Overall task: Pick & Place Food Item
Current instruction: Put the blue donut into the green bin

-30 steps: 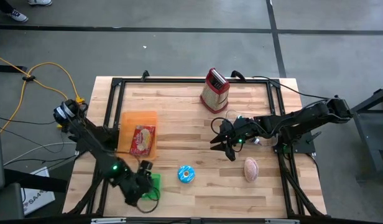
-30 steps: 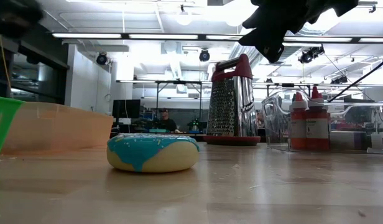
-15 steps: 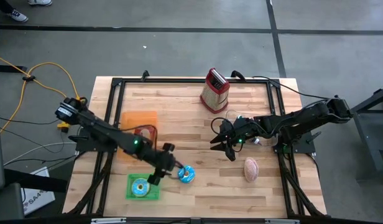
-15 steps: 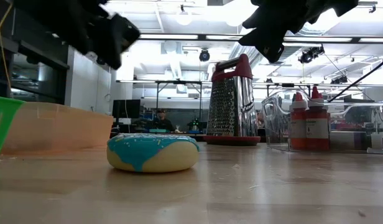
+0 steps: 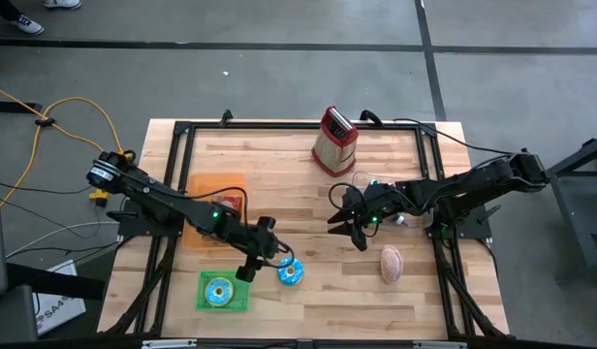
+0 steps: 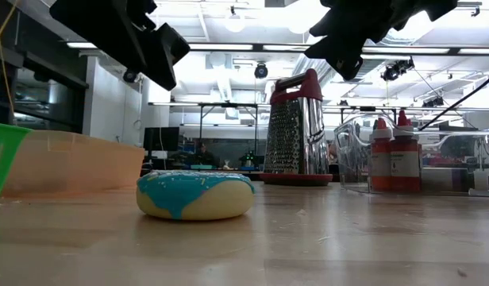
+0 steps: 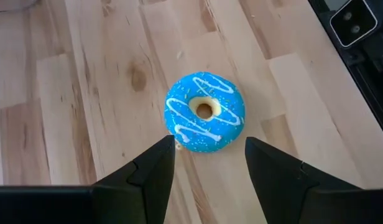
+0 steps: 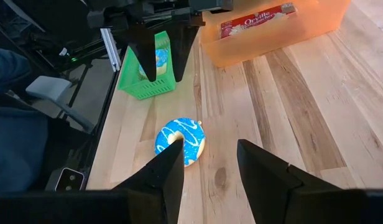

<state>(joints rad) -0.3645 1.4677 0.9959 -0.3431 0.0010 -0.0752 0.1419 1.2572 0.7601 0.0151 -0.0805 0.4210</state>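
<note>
The blue-iced doughnut (image 5: 291,272) lay flat on the table (image 5: 308,194) near its front edge, untouched, just right of the green basket (image 5: 224,291), which already held another doughnut (image 5: 219,290). By my reading the pick had not begun: the doughnut was neither gripped nor lifted, and its carry and placing were all left to do. The left gripper (image 5: 255,260) hung just above and beside the doughnut on its left, the arm stretched diagonally across from the table's left side, its fingers (image 7: 155,171) released and empty, spread either side of the doughnut in the wrist view. The right gripper (image 5: 352,228) hovered over mid-table, well apart, fingers (image 8: 170,168) parted, holding nothing.
</note>
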